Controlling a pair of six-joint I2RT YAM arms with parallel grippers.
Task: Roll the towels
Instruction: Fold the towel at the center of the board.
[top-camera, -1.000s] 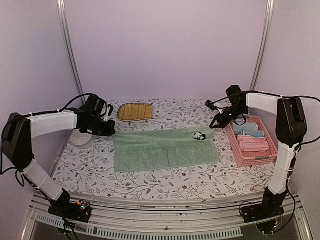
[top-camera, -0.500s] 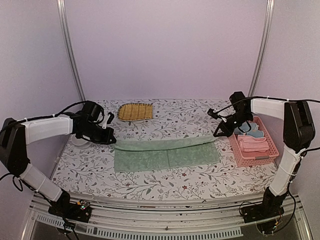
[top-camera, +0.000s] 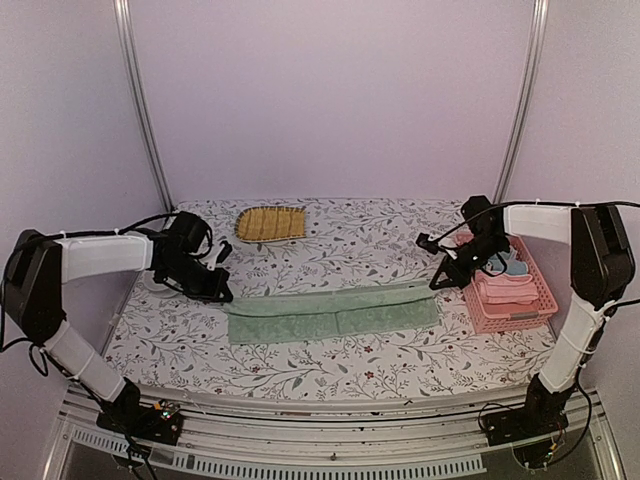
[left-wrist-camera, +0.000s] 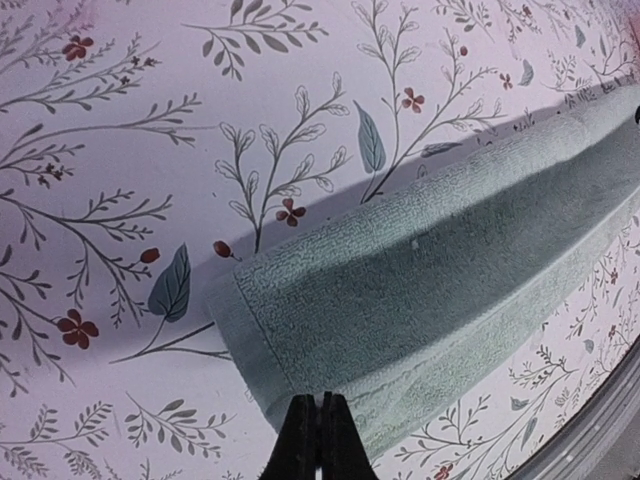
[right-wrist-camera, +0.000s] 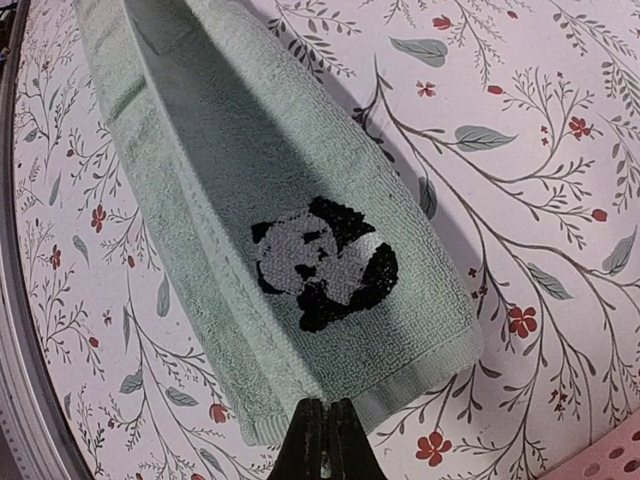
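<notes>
Green towel (top-camera: 330, 315) pinched at both ends. Left hand (left-wrist-camera: 320, 440): fingers pressed together on hem, lower centre of left wrist frame. Right hand (right-wrist-camera: 325, 440): likewise clamped on hem, just below panda patch (right-wrist-camera: 322, 262). Green towel laid as long folded strip across centre of floral worktop (top-camera: 300, 370). Pink towel (top-camera: 508, 288) and blue towel (top-camera: 515, 263) held in pink basket (top-camera: 512, 322), right of frame.

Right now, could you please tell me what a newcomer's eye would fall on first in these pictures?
The green towel stretches as a long narrow band across the middle of the flowered table, with the left tool and right tool each shut on one end. A black-and-white panda patch stands out near its right end, and a pink basket of towels sits at the table's right edge.
</notes>
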